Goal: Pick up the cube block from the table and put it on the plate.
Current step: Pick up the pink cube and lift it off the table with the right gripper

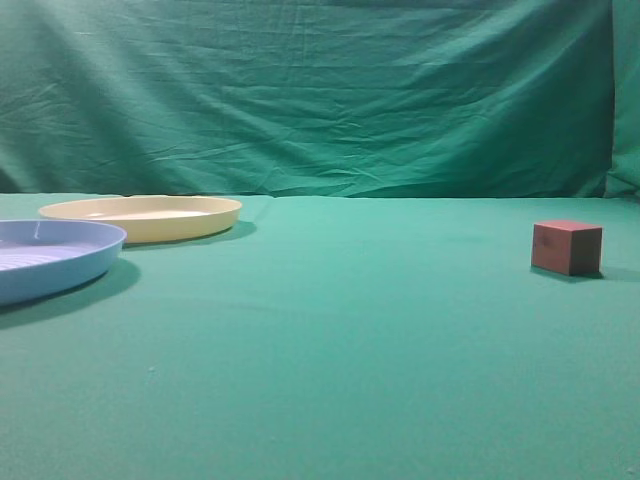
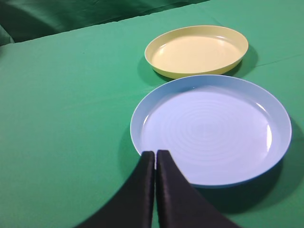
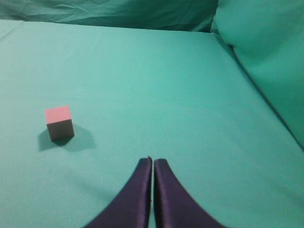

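Observation:
The reddish-brown cube block (image 1: 567, 247) sits on the green table (image 1: 330, 340) at the right; in the right wrist view the cube block (image 3: 59, 122) lies to the left, well apart from my right gripper (image 3: 153, 161), which is shut and empty. The pale yellow plate (image 1: 142, 216) stands at the back left and is empty; in the left wrist view the plate (image 2: 196, 51) lies beyond the blue one. My left gripper (image 2: 155, 154) is shut and empty, over the near rim of the blue plate. Neither gripper shows in the exterior view.
A light blue plate (image 1: 50, 257) stands at the left edge, in front of the yellow one, and takes up the middle and right of the left wrist view (image 2: 211, 128). A green cloth backdrop (image 1: 320, 90) rises behind the table, and it folds up on the right in the right wrist view (image 3: 266, 52).

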Robot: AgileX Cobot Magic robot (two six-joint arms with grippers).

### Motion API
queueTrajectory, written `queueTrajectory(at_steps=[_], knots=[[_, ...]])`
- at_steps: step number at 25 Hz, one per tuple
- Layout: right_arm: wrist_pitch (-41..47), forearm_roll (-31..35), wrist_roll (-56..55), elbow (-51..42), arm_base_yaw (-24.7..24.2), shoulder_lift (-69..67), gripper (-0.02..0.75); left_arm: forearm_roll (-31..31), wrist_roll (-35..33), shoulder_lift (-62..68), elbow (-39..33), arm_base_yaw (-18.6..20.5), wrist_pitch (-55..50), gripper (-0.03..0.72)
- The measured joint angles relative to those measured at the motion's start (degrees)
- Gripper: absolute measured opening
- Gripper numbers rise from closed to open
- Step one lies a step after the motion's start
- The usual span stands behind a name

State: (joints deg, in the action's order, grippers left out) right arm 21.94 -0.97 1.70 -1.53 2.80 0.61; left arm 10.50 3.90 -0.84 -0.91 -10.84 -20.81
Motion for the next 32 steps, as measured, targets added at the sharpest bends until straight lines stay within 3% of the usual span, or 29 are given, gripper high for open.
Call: queueTrajectory(at_steps=[7, 14, 17, 23, 26, 32], knots=[[-0.9, -0.7, 0.0, 0.0, 0.0, 0.0, 0.0, 0.0, 0.0, 0.0, 0.0, 0.0, 0.0, 0.0], [-20.6, 7.4, -1.2, 0.0, 0.0, 0.0, 0.0, 0.0, 0.0, 0.0, 0.0, 0.0, 0.0, 0.0], [-17.8, 7.6, -1.5, 3.0, 0.0, -3.1, 0.0, 0.0, 0.0, 0.0, 0.0, 0.0, 0.0, 0.0], [-7.1, 7.9, -1.0, 13.8, 0.0, -22.9, 0.0, 0.0, 0.0, 0.0, 0.0, 0.0, 0.0, 0.0], [-7.4, 9.9, -0.8, 17.1, 0.0, -32.8, 0.0, 0.0, 0.0, 0.0, 0.0, 0.0, 0.0, 0.0], [-10.8, 23.2, 2.4, 20.5, 0.0, -44.7, 0.0, 0.0, 0.0, 0.0, 0.0, 0.0, 0.0, 0.0]])
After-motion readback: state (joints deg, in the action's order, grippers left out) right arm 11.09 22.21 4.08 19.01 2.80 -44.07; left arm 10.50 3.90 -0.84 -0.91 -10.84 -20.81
